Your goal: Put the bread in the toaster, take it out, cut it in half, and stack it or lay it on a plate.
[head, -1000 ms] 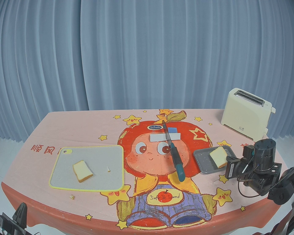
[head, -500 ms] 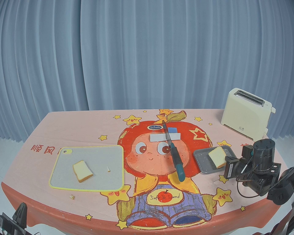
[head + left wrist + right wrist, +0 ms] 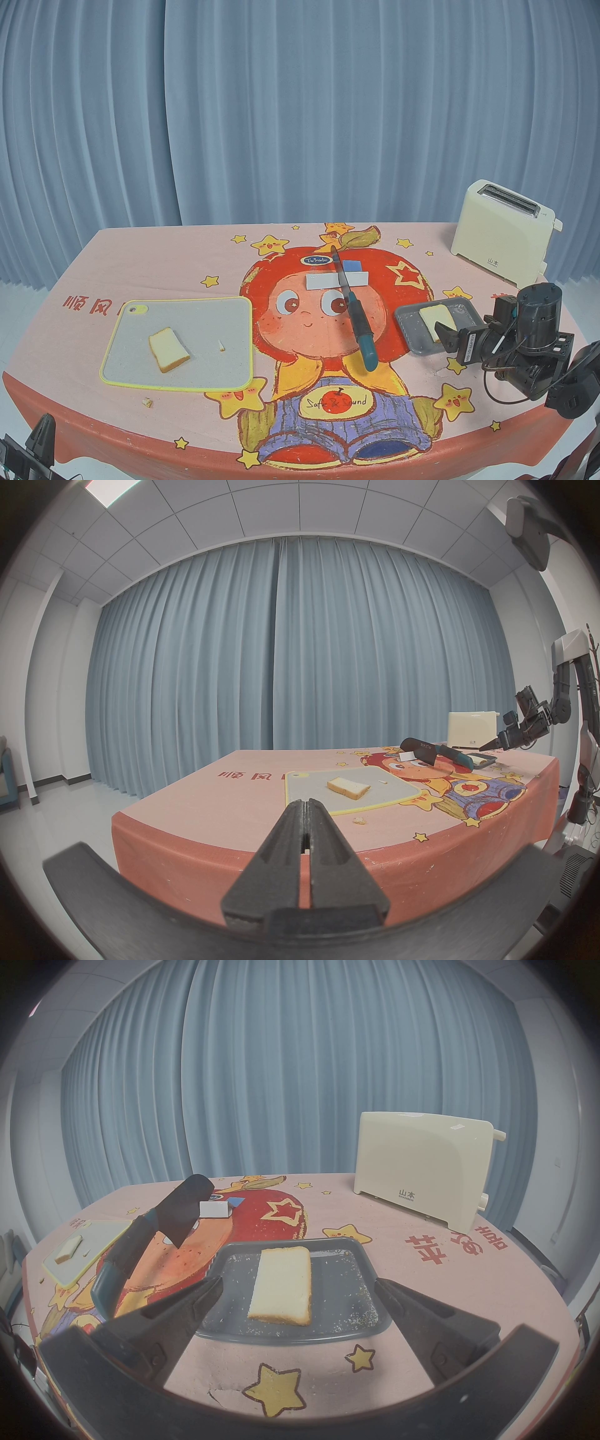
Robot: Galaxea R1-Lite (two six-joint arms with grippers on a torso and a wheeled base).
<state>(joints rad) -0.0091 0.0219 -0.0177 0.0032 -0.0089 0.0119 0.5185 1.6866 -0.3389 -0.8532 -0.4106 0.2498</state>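
One bread half lies flat in the grey tray at the right of the table. My right gripper stands open just in front of it, its fingers apart on either side of the tray's near rim, touching nothing. The bread half is loose between them. The other bread half rests on the grey cutting board at the left. My left gripper is shut and empty, low off the table's left front edge. The cream toaster stands at the back right.
A teal-handled knife lies in the middle of the table with its blade on a small white block. A crumb lies in front of the cutting board. The tablecloth drops off at the front edge.
The right gripper held the bread half tilted over the tray; it has opened, and the bread now lies flat in the tray. The left arm has not moved.
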